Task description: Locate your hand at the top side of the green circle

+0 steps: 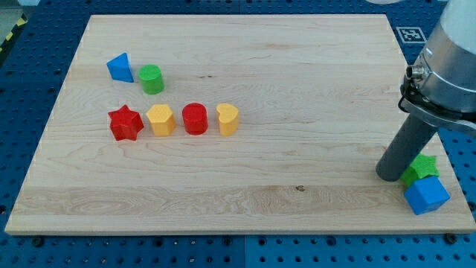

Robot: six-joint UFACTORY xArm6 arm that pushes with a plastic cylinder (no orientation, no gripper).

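Note:
The green circle [152,78] sits at the view's upper left of the wooden board [297,89], just right of a blue triangle [120,67]. My tip [389,176] is at the board's lower right, far from the green circle and just left of a green star [421,169]. The dark rod rises from it up to the right, towards the arm [454,59].
A row lies below the green circle: red star [125,123], yellow hexagon [161,119], red circle [195,118], yellow heart [227,119]. A blue cube [426,195] sits below the green star near the board's lower right edge.

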